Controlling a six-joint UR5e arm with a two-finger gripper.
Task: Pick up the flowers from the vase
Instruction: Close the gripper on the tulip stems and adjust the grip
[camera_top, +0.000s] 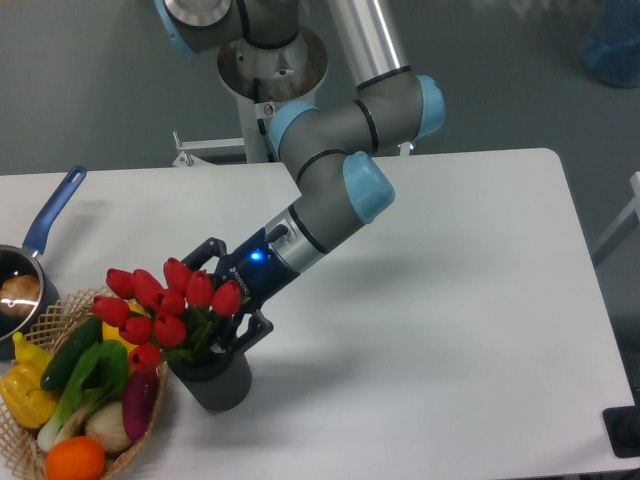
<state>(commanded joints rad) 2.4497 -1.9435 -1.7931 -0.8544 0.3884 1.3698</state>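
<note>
At the table's front-left | flowers (165, 305) stood in the vase (215, 380) | gripper (228, 300) straddled the stems, closure unclear | likely light, soft (crushable): grip bunched stems.

light: bright, even, from above | shadows: soft, arm (330, 190) casts a faint one on the table (450, 300) toward 4 o'clock | glare: mild sheen on arm tube, blue LED glowing | focus: slightly soft overall, no motion blur | distortion: none noticeable at edges
</note>
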